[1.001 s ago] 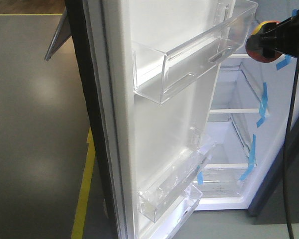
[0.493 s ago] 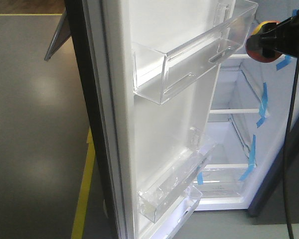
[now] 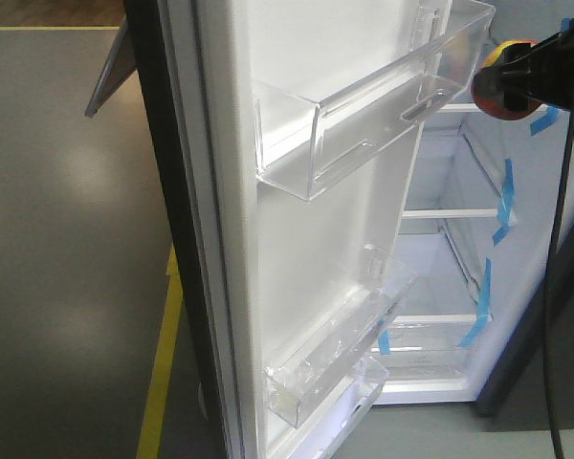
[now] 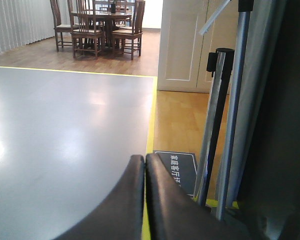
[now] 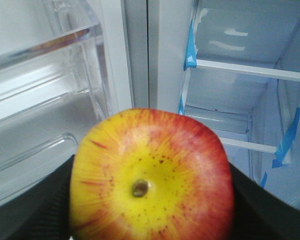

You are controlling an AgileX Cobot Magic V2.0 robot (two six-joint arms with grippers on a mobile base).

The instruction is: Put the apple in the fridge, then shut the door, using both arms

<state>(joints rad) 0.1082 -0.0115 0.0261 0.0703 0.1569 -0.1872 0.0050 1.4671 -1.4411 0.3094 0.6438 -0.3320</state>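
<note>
Grey floor (image 3: 67, 239) at left, yellow floor line (image 3: 163, 373) running toward the door (image 3: 297, 239), which stands wide open, white inner face to camera. Upper door bin (image 3: 364, 105) and lower door bin (image 3: 335, 363) both clear, nothing in them. Past the door, the fridge (image 3: 430, 387) interior: white shelves (image 3: 450, 212), blue tape strips (image 3: 505, 196). Far right, top: apple (image 3: 490, 91) clamped in the right gripper (image 3: 521, 75), held in the air just beyond the end of the upper bin, at upper-shelf height, on no shelf. Over the last second apple and gripper barely shift; I read the reach-in as paused or creeping, placement not yet made. Left gripper (image 4: 145, 162) has its fingers pressed together on nothing, looking out across the room; my guess is that it waits for the door.
</note>
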